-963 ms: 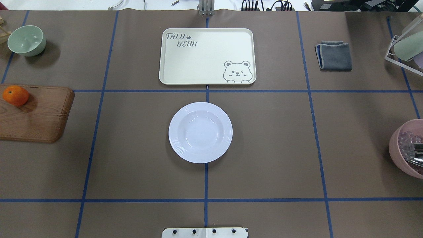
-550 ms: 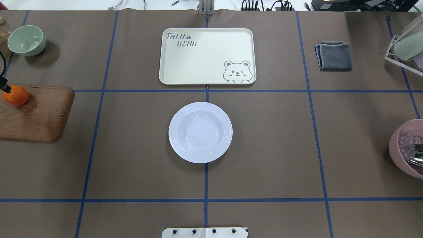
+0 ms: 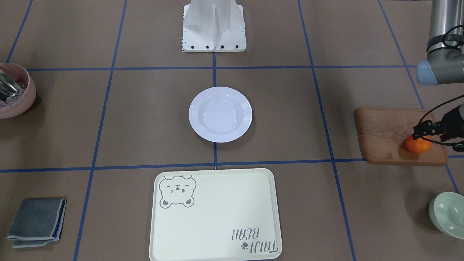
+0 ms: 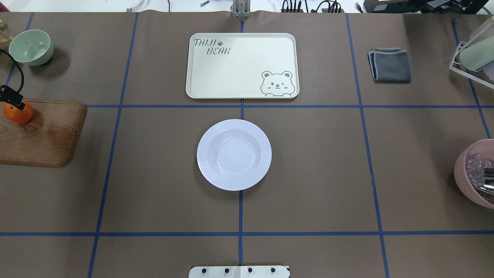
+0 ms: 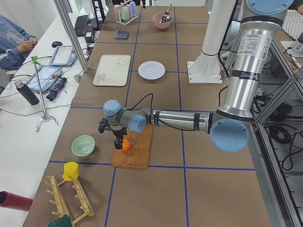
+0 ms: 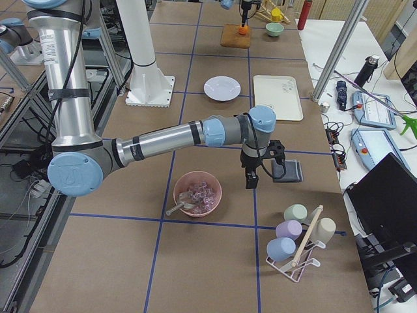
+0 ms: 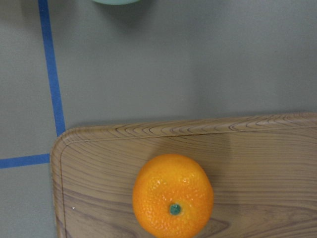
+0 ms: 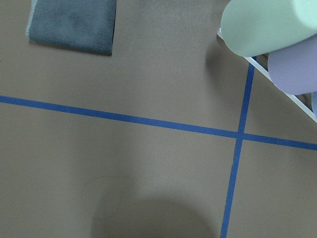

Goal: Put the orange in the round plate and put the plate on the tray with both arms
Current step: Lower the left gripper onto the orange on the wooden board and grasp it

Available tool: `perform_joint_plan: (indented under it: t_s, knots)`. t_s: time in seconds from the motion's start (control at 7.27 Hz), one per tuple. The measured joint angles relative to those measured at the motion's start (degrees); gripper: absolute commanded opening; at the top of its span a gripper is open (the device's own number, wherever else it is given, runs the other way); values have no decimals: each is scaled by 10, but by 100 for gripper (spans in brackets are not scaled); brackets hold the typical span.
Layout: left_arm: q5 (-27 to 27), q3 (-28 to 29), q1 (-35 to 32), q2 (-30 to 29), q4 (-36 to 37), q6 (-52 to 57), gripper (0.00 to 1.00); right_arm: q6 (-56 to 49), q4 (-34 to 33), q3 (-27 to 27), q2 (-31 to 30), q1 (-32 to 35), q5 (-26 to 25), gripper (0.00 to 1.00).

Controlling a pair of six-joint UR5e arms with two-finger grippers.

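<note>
The orange (image 4: 17,113) sits on a brown wooden board (image 4: 42,135) at the table's left edge; the left wrist view looks straight down on the orange (image 7: 173,195). My left gripper (image 3: 419,135) hangs just above the orange (image 3: 418,145). Its fingers are open. The white round plate (image 4: 234,154) lies empty mid-table. Behind it lies the cream bear tray (image 4: 239,65), also empty. My right gripper (image 6: 249,181) shows only in the exterior right view, over bare table, and it is open.
A pale green bowl (image 4: 31,47) stands beyond the board. A folded grey cloth (image 4: 390,65) and a cup rack (image 4: 472,58) are at the far right. A pink bowl (image 4: 476,173) holding utensils sits at the right edge. The robot's base (image 3: 214,27) stands in front of the plate.
My left gripper has come into the overhead view from the left edge and now covers the top of the orange. Plate, tray and orange have not moved.
</note>
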Motion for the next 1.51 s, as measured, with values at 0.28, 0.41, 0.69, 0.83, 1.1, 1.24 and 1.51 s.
perform_joint_plan:
  t_s: [0.28, 0.41, 0.69, 0.83, 1.1, 1.24, 1.51]
  knots:
    - [1, 23, 9, -7, -32, -24, 98, 0, 0, 0, 0, -2, 0, 100]
    - [1, 26, 14, -8, -36, -30, 98, 0, 0, 0, 0, -2, 0, 100]
    - [1, 30, 19, -9, -38, -33, 87, 0, 0, 0, 1, -3, 0, 100]
    - [1, 32, 20, -8, -38, -33, 60, 0, 0, 0, 1, -3, 0, 100]
    - [1, 37, 20, -9, -39, -33, 0, 0, 0, 1, 1, -3, 0, 100]
    - [0, 36, 20, -11, -36, -34, 0, 0, 0, 1, 1, -3, 0, 100]
    - [-12, 10, 20, -29, -5, -49, 0, 1, 0, 1, 3, -3, 0, 100]
